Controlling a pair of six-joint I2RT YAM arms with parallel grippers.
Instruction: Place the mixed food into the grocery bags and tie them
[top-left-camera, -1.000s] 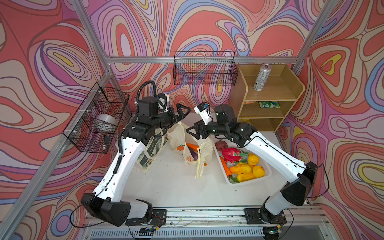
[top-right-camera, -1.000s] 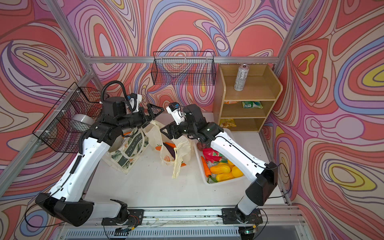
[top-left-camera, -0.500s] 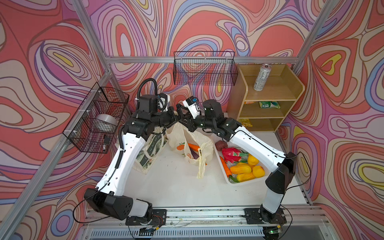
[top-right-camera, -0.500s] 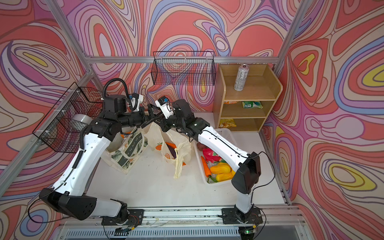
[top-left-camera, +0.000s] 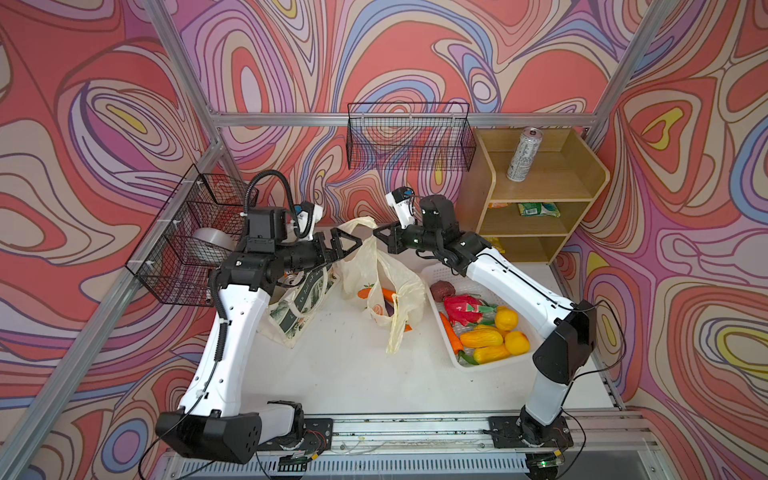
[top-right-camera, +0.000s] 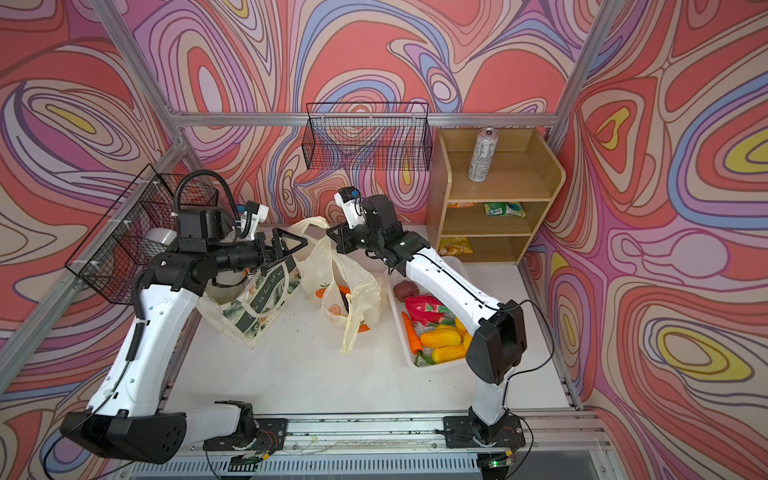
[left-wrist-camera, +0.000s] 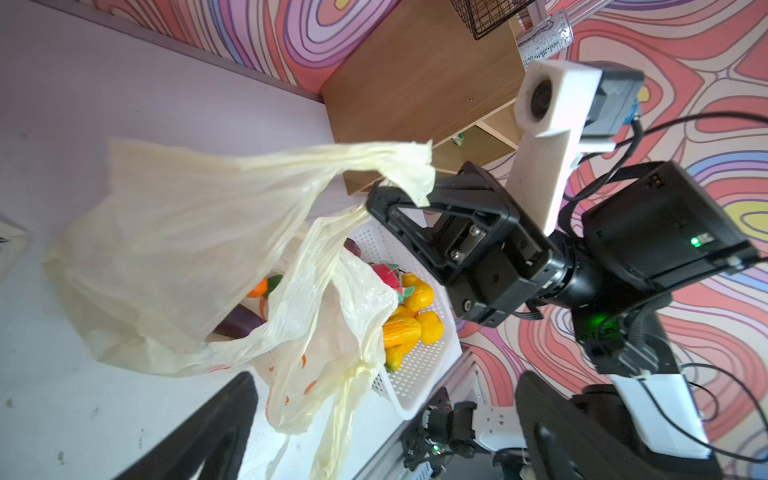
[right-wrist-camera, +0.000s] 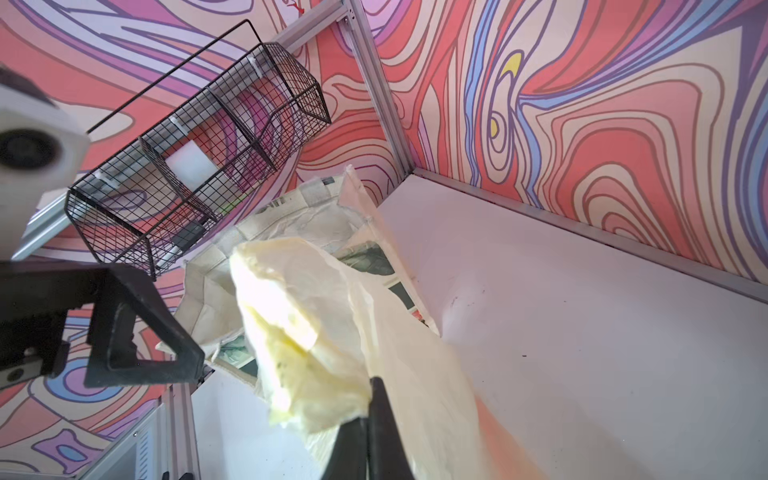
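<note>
The pale-yellow plastic grocery bag (top-left-camera: 390, 278) (top-right-camera: 353, 282) stands mid-table with a toy carrot (top-left-camera: 390, 294) inside. My right gripper (top-left-camera: 376, 232) (top-right-camera: 330, 230) (right-wrist-camera: 365, 424) is shut on the plastic bag's raised handle (right-wrist-camera: 299, 324) (left-wrist-camera: 399, 166). My left gripper (top-left-camera: 357, 241) (top-right-camera: 301, 245) (left-wrist-camera: 382, 436) is open, level with that handle and just left of it, holding nothing. The canvas tote (top-left-camera: 299, 307) (top-right-camera: 253, 307) slumps beneath my left arm. Toy fruits and vegetables (top-left-camera: 482, 338) fill the white basket (top-left-camera: 494, 365). The silver can (top-left-camera: 524, 154) stands on the shelf's top level.
A wooden shelf (top-left-camera: 540, 232) at the back right holds a green packet (top-left-camera: 538, 209) and an orange packet (top-right-camera: 455, 246). A black wire basket (top-left-camera: 409, 137) hangs on the back wall, and another wire basket (top-left-camera: 195, 237) on the left wall close to my left arm.
My right gripper moved back from over the plastic bag, closed on its handle and now holds it up. My left gripper stayed open near the bag's top.
</note>
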